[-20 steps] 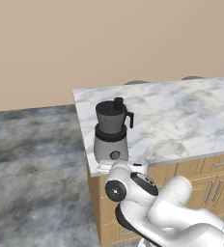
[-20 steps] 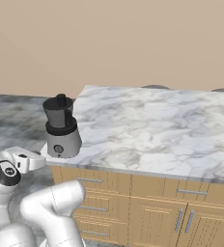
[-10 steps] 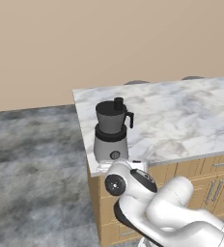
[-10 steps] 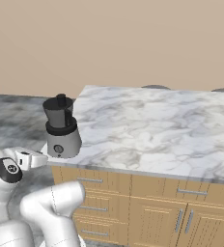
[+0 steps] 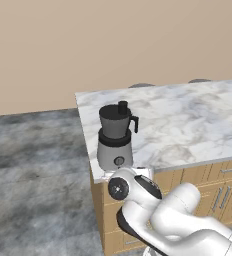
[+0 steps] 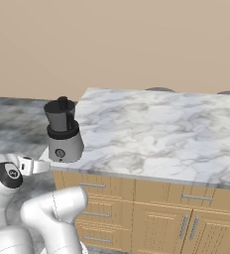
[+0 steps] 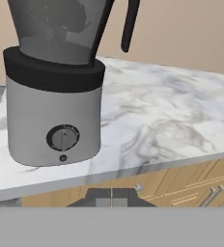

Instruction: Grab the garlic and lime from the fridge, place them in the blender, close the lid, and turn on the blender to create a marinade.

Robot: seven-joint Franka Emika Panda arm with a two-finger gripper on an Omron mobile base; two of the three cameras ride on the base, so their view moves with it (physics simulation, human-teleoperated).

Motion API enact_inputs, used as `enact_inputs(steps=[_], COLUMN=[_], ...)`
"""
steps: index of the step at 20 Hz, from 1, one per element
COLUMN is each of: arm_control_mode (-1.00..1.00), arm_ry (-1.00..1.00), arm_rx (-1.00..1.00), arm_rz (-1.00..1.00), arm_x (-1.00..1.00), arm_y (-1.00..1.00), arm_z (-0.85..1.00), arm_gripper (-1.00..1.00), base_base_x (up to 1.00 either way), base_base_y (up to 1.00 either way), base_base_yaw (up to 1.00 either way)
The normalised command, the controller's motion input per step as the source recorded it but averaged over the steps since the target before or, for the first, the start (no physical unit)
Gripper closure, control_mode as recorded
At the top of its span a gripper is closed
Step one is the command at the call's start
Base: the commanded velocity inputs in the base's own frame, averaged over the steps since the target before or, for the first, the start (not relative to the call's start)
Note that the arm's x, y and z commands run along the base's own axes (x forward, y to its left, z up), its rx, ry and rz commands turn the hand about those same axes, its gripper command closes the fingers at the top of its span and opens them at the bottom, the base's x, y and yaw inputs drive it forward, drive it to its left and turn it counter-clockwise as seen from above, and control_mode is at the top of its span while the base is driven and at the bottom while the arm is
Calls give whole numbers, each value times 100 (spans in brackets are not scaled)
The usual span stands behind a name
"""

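Rounded grey blender [image 7: 53, 120] with round knob [image 7: 63, 138] on veined marble counter [image 7: 157, 120]; end effector [image 7: 112, 198] pressed together

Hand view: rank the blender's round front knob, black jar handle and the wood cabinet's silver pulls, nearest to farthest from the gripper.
1. Round front knob, left, on the light grey blender base.
2. Black jar handle, top; close to the knob's rank, hard to call.
3. Silver cabinet pulls, lower right, under the counter edge, farthest from the gripper.

**Blender up close on the marble top**

The blender [image 7: 53, 96] stands near the edge of the white and grey marble surface [image 7: 162, 125]. Its grey base has one round knob [image 7: 63, 138] on the front. The dark jar sits on top, with a black handle [image 7: 129, 24] on its right. Wooden drawers [image 7: 191, 185] sit below.
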Motion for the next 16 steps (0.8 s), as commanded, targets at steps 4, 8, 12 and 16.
enact_inputs(steps=[4,8,12,16], arm_control_mode=[-100,-100,-100,-100], arm_ry=[-4,-8,-8,-8], arm_rx=[0,0,0,8], arm_rz=[10,10,10,9], arm_x=[29,34,39,35], arm_y=[-42,-42,-62,-76], arm_z=[-64,-73,-62,-60], arm_gripper=[100,100,100,100], base_base_x=[0,0,0,0], base_base_y=[0,0,0,0], base_base_yaw=[0,0,0,0])
